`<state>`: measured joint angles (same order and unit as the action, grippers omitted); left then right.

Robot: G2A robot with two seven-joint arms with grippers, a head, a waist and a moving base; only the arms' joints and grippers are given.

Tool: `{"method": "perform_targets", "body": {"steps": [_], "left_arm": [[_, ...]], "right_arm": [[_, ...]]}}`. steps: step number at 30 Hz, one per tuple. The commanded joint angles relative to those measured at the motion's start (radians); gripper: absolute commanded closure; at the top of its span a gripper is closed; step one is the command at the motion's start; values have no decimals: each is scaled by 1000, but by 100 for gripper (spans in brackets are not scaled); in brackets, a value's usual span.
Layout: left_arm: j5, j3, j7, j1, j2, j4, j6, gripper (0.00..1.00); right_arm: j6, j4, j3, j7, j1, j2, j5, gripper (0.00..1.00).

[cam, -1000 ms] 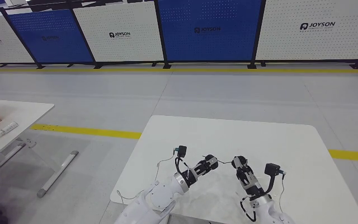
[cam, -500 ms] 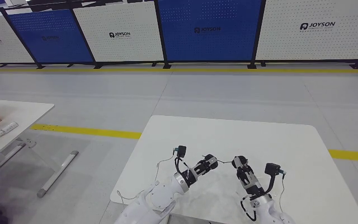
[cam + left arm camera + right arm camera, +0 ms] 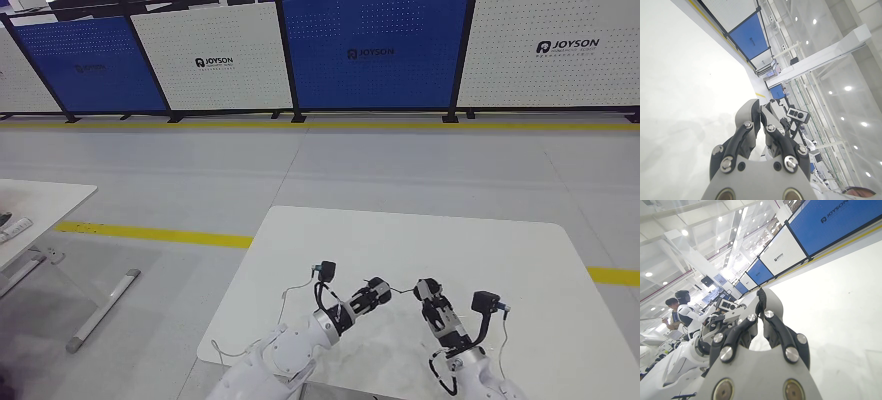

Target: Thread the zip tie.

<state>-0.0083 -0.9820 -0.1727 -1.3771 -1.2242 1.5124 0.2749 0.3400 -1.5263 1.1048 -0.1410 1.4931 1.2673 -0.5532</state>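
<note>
In the top view, we see the large white rounded-corner table (image 3: 400, 235) with both arms over its near edge. The left gripper (image 3: 378, 291) and the right gripper (image 3: 428, 289) face each other, near but apart. A thin black zip tie (image 3: 401, 291) spans the gap between them, one end at each gripper, held off the table surface. It is too small here for us to tell its head from its tail.

In the left wrist view, the left gripper (image 3: 759, 112) is clenched, its ribbed black pads pressed together. A small dark nub, which we take for the zip tie (image 3: 758, 110), shows at the seam near the tips. The right gripper (image 3: 772, 103) sits just beyond those tips, above the white table (image 3: 687, 75).

In the right wrist view, the right gripper (image 3: 761, 294) is likewise pinched tight, black pad against grey finger, above the table (image 3: 829, 313). We cannot make out the tie itself between these fingers from this side.
</note>
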Motion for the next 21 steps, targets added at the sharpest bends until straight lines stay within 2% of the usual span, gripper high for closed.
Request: {"method": "perform_targets", "body": {"steps": [1, 10, 14, 19, 21], "left_arm": [[2, 0, 1, -1, 0, 4, 0, 100], [1, -4, 0, -6, 0, 3, 4, 100], [1, -6, 0, -5, 0, 0, 3, 100], [0, -4, -1, -1, -1, -5, -1, 100], [0, -4, -1, 0, -1, -5, -3, 100]], "right_arm": [[-4, 0, 0, 1, -1, 1, -7, 100], [-15, 1, -2, 9, -4, 6, -18, 100], [-14, 1, -1, 9, -3, 8, -17, 90], [-15, 0, 2, 9, -1, 10, -18, 86], [-16, 0, 3, 10, 0, 11, -19, 78]]}}
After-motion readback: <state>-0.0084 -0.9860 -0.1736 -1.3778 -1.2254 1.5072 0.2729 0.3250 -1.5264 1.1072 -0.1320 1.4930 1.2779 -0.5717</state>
